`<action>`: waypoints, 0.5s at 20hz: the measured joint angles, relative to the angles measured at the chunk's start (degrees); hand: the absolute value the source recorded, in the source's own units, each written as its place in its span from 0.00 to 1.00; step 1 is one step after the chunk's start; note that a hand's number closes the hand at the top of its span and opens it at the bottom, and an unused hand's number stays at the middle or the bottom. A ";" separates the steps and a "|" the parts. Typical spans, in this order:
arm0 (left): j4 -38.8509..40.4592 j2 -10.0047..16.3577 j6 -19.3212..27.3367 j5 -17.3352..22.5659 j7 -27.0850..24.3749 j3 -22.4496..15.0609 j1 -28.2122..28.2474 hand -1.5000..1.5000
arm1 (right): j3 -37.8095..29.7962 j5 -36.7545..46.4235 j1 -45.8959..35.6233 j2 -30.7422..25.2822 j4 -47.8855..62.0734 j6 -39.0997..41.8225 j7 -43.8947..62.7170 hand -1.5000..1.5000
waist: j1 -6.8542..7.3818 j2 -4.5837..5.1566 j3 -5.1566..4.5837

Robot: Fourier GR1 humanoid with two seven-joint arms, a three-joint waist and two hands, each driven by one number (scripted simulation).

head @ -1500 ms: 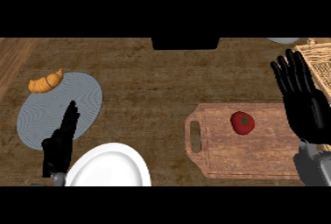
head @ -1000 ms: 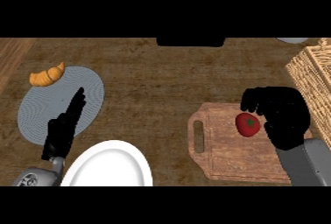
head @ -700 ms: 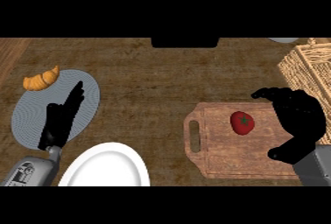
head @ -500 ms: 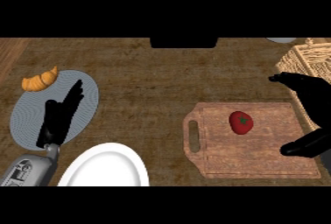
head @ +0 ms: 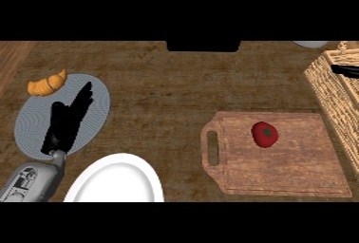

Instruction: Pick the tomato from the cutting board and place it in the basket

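Observation:
A red tomato (head: 265,134) lies on the wooden cutting board (head: 280,166), in its upper middle part, with nothing touching it. The wicker basket (head: 334,97) stands just right of the board at the view's right edge. Only a black sliver of my right hand (head: 347,70) shows, at the right edge over the basket's upper part and well away from the tomato. My left hand (head: 67,121) rests open at the left, fingers straight and pointing up, over a grey plate (head: 98,102).
A croissant (head: 47,83) sits on the grey plate's upper left rim. A white plate (head: 116,182) lies at the lower left beside my left forearm. A black object (head: 203,45) and a white one (head: 312,43) stand at the counter's far edge.
My right hand came down beside the tomato, then drew off to the right and up, almost out of view. The tomato stayed on the board. The left hand moved up a little over the grey plate.

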 measured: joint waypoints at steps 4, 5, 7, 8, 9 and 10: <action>0.87 -0.14 -0.68 0.08 0.53 0.35 -1.13 0.50 | 3.46 2.80 -0.11 -5.29 0.87 0.34 -2.85 0.00 | 0.09 0.01 0.01; 0.92 -0.19 -0.78 -0.04 0.27 0.31 -0.86 0.50 | 4.37 3.70 0.16 -6.07 1.47 -0.34 -4.03 0.00 | 0.23 0.01 0.02; 1.18 -0.28 -1.00 -0.25 0.13 0.39 -1.07 0.50 | 6.22 4.97 0.21 -7.20 2.46 -1.50 -5.77 0.00 | 0.31 -0.01 0.02; 1.57 -0.50 -1.14 -0.28 -0.11 0.42 -1.14 0.50 | 7.21 5.67 0.02 -7.33 3.44 -2.28 -6.66 0.00 | 0.44 0.03 0.02; 1.90 -0.53 -1.35 -0.27 -0.46 0.59 -0.93 0.50 | 7.65 5.86 0.00 -8.07 4.40 -2.74 -7.60 0.00 | 0.41 0.02 0.02; 1.61 -0.41 -1.46 -0.20 -0.23 0.82 -0.74 0.50 | 8.37 6.27 0.11 -8.20 4.83 -3.50 -8.30 0.00 | 0.38 -0.06 0.01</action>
